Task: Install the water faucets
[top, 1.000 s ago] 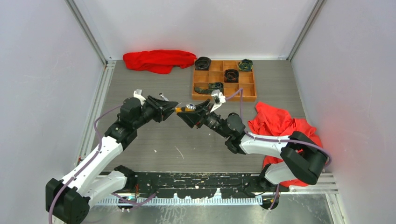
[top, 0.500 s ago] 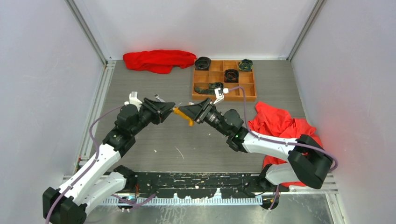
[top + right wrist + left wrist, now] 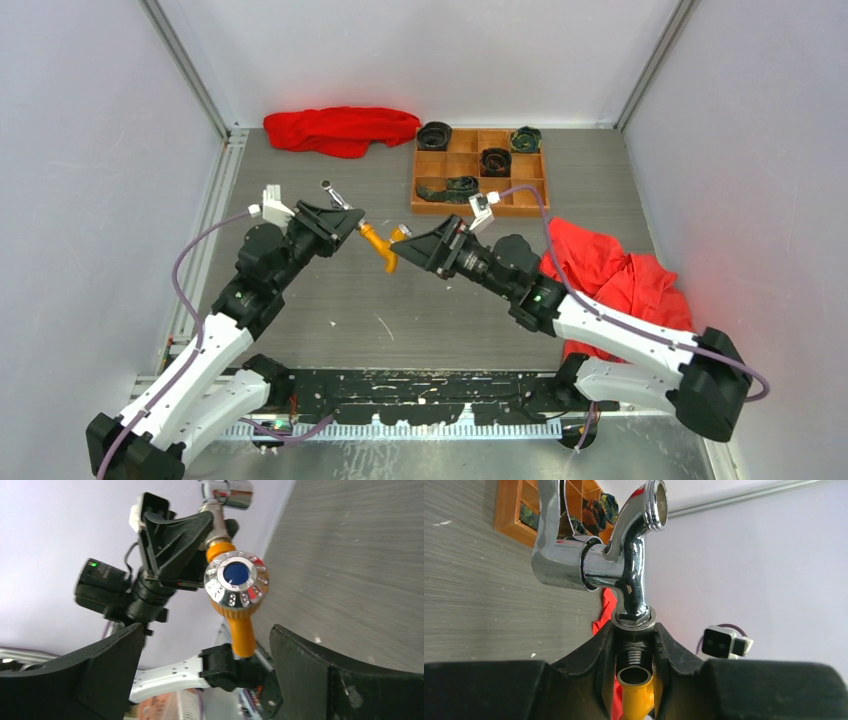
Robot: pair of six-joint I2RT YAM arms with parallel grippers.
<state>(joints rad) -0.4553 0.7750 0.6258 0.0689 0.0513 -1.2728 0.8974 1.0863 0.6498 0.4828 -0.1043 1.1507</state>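
Here, above the middle of the grey surface (image 3: 330, 300), the two water faucets hang joined end to end, clear of it. The left claw (image 3: 350, 226) is pinching the silver faucet (image 3: 624, 565) at its threaded neck, a finger pressed against each side. The left wrist view shows the chrome body rising toward 12 o'clock, with the mouth of the orange faucet (image 3: 381, 246) just below the collar, between the same fingers.

In the top view the orange faucet sticks out of the left claw toward 4 o'clock, and its bent spout points down to 6 o'clock. The right claw (image 3: 404, 244) sits just beside it at 3 o'clock with its fingers spread wide, holding nothing. In the right wrist view the orange piece hangs in the gap between those fingers, touching neither, and its chrome knob (image 3: 236, 581) with a blue centre faces the camera.

Toward 1 o'clock from the faucets, a wooden tray (image 3: 530, 210) lies on the surface with dark rolled items (image 3: 495, 160) in several compartments. One red cloth (image 3: 340, 128) lies at 11 o'clock by the back wall. Another red cloth (image 3: 610, 275) is heaped at 3 o'clock, partly under the right arm.
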